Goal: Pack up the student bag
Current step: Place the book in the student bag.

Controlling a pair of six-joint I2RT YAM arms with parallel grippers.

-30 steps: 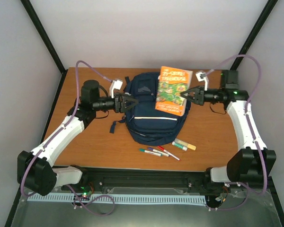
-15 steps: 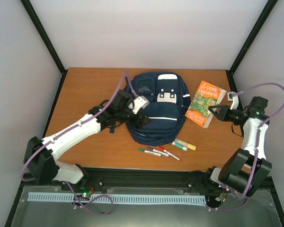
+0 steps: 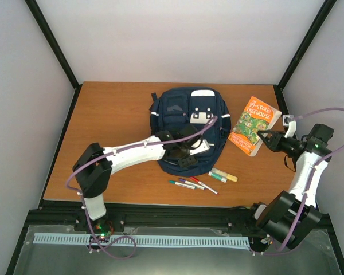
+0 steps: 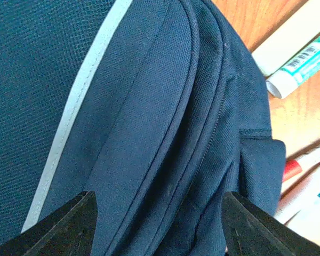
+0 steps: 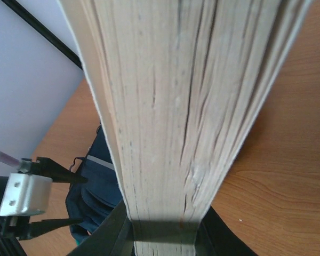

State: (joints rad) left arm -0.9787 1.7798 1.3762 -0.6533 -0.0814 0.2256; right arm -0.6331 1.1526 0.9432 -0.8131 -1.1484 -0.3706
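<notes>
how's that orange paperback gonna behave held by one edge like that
Likely floppy: the book lets its pages fan apart away from the right hand, so it may splay or sag. The thick page block suggests some weight, so it could twist in that edge grip.

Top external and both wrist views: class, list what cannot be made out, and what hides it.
Left wrist view: the student bag fills the frame, so its main opening is out of sight; the markers are cut off by the right edge.
Right wrist view: page edges of the book block most of the table; its cover is unseen.
Top external view: print on the glue stick is too small to read.
</notes>
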